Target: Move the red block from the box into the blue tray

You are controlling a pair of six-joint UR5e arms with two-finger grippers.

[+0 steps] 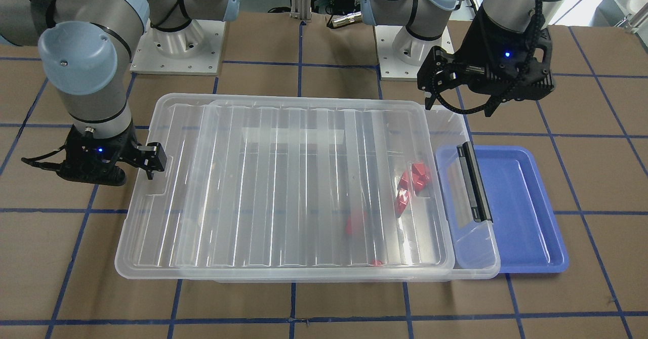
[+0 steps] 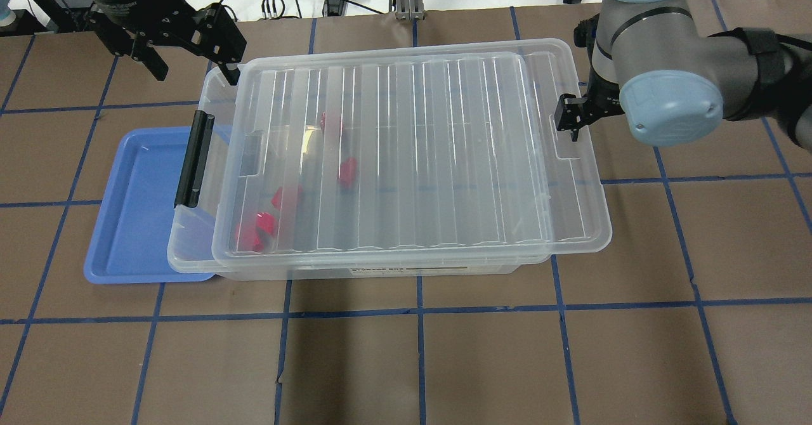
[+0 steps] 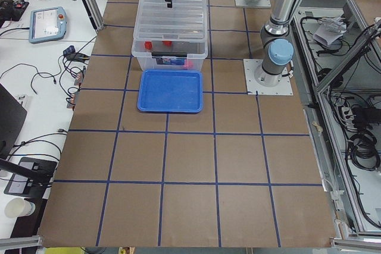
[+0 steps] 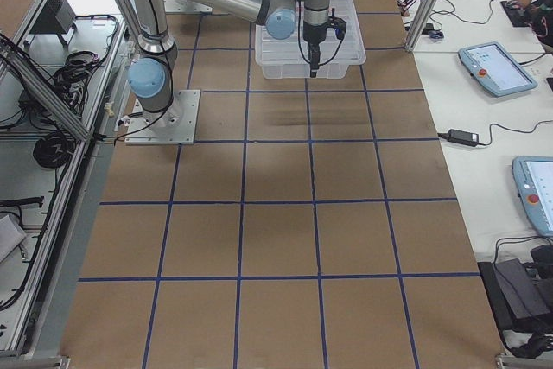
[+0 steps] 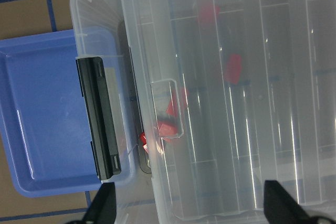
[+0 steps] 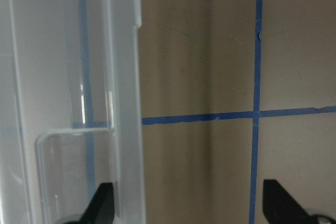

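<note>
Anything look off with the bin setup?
The ribbed translucent lid is slid toward the robot's right, not seated on the clear plastic box, leaving the latch end uncovered. That end overlaps the blue plastic tray.

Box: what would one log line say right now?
lid askew on box; red blocks inside; blue tray empty; left hand open; right hand open
</note>
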